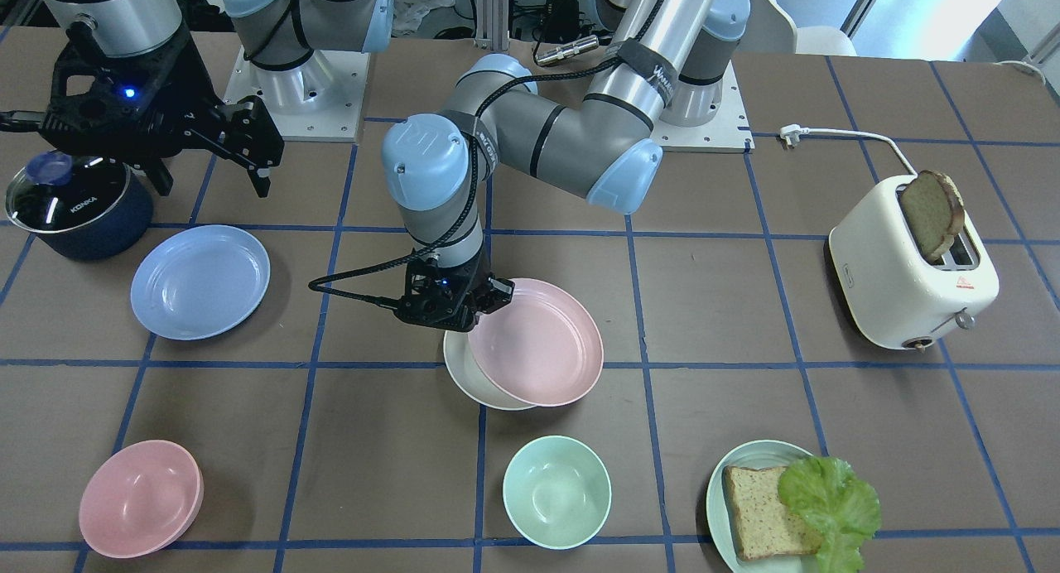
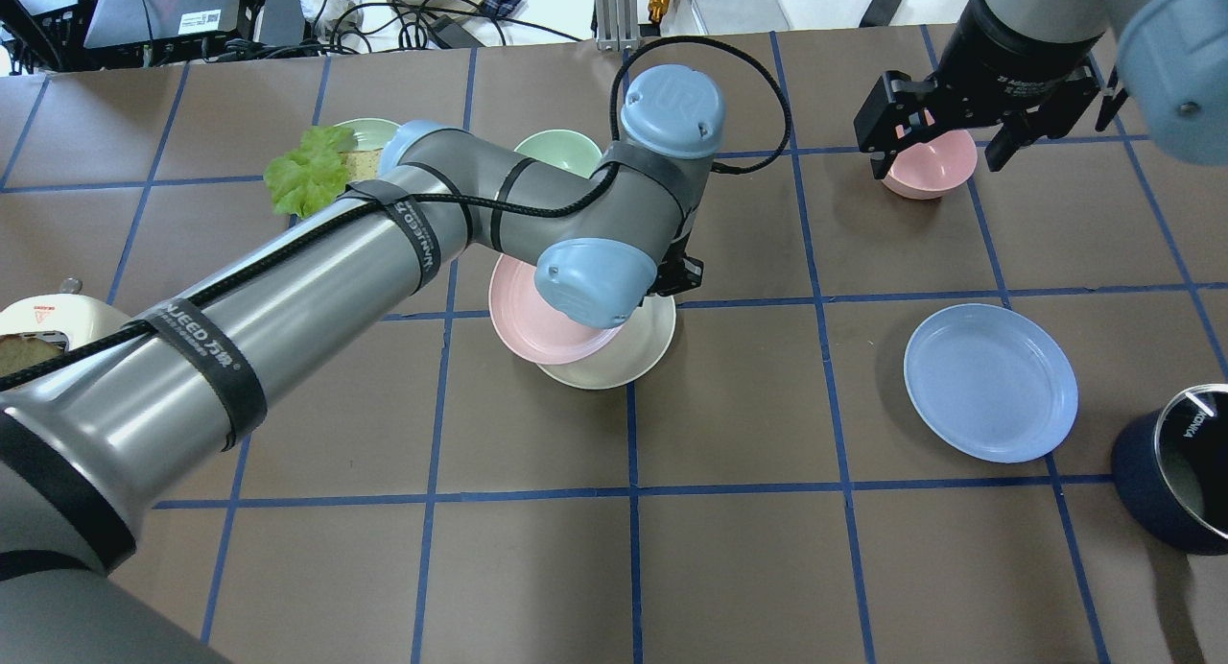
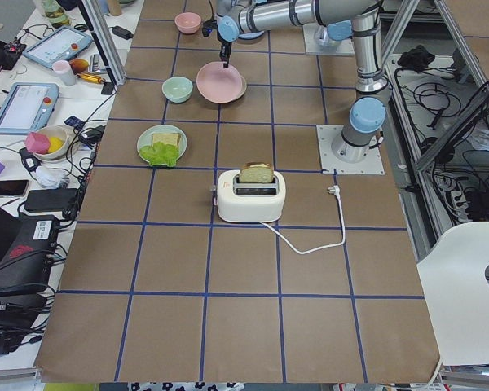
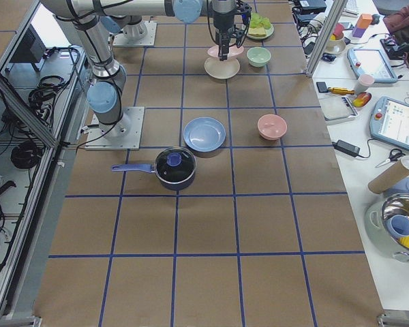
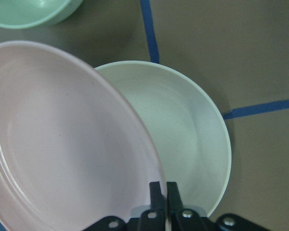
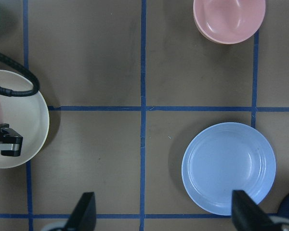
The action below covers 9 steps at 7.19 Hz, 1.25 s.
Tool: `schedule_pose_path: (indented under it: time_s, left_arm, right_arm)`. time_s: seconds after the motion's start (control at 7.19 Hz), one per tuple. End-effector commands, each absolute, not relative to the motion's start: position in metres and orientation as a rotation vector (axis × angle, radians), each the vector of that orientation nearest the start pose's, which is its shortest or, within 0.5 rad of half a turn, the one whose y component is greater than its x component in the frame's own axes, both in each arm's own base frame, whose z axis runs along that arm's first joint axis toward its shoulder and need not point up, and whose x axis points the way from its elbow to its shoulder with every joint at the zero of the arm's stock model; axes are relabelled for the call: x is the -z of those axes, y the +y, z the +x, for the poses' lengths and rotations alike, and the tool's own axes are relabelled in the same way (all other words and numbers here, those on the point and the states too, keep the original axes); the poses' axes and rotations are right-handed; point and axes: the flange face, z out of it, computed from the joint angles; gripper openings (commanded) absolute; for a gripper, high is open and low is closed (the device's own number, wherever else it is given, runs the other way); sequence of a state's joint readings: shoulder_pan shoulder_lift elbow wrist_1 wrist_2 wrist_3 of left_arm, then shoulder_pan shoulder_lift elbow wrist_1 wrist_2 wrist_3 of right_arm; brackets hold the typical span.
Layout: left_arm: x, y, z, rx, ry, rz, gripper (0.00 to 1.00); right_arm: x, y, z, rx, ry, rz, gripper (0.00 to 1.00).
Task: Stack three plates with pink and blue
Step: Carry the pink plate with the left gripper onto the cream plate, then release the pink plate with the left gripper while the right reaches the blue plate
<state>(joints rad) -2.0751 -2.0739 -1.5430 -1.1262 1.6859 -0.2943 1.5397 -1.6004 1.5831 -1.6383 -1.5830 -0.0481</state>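
Observation:
My left gripper is shut on the rim of the pale pink plate. It holds the plate tilted, just above and partly over the cream-white plate at the table's middle. In the left wrist view the fingers pinch the pink plate over the cream plate. The light blue plate lies alone on the table, also in the right wrist view. My right gripper is open and empty, high above the table, apart from the blue plate.
A dark blue lidded pot stands beside the blue plate. A pink bowl, a mint bowl and a pale green plate with bread and lettuce line the operators' edge. A white toaster with bread stands on my left.

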Motion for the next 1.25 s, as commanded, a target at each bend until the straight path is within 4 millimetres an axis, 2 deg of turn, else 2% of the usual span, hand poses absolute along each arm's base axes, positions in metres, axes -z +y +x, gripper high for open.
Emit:
schedule_pose_path:
  time_s: [0.0,0.14,0.28,0.42,0.56,0.7,0.97,1.11]
  left_arm:
    - [-0.242,-0.498,-0.446,0.038,2.998,0.328,0.00]
    - [-0.236,-0.500,-0.446,0.030,2.993,0.335,0.00]
    - [-0.230,-0.499,-0.446,0.017,2.991,0.320,0.77]
    - [-0.234,-0.508,-0.443,0.040,3.003,0.324,1.00]
    - [-0.243,-0.518,-0.440,0.119,3.035,0.303,1.00]
    - [-0.269,-0.537,-0.413,0.177,3.054,0.226,1.00]
    - [-0.311,-0.578,-0.341,0.225,3.122,0.060,1.00]
    - [-0.343,-0.585,-0.316,0.226,3.218,0.023,1.00]
  right_arm:
    - [-0.503,-0.492,0.116,0.132,3.153,-0.026,1.00]
    - [-0.503,-0.492,0.116,0.132,3.153,-0.026,1.00]
    - [-0.503,-0.491,0.116,0.132,3.154,-0.026,1.00]
    - [-0.503,-0.491,0.116,0.132,3.154,-0.026,1.00]
    - [-0.503,-0.492,0.116,0.132,3.154,-0.023,1.00]
    - [-0.503,-0.492,0.116,0.132,3.154,-0.023,1.00]
    - [-0.501,-0.495,0.108,0.132,3.152,-0.002,1.00]
    - [-0.500,-0.501,0.082,0.123,3.146,0.072,1.00]
